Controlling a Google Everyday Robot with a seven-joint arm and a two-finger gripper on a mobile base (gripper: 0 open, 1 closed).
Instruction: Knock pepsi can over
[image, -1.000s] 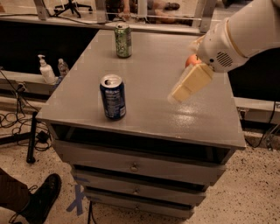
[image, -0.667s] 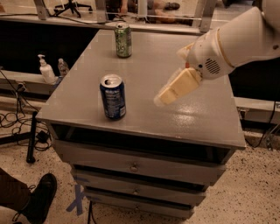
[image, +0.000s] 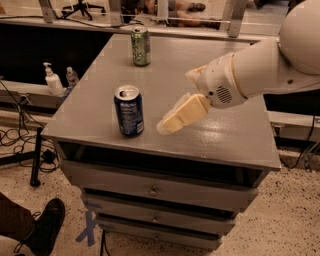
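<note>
Shoe (image: 46, 226): a dark one is resting on the speckled floor at the lower left
Pump bottle (image: 51, 80): is standing on a low ledge left of the cabinet, with a smaller bottle (image: 72, 76) just beside it
Pepsi can (image: 129, 111): is standing upright near the front left of the grey cabinet top (image: 220, 142), its silver top facing up
Green can (image: 141, 46): is standing upright at the back of the same top, well apart from the pepsi can
Gripper (image: 175, 120): cream-coloured, is hovering just right of the pepsi can and slanting down towards it, a narrow gap showing between them; it is spread wide open
Arm (image: 260, 70): white, is reaching in from the right over the cabinet top
Drawers (image: 152, 191): grey fronts with small knobs are sitting closed below the top
</note>
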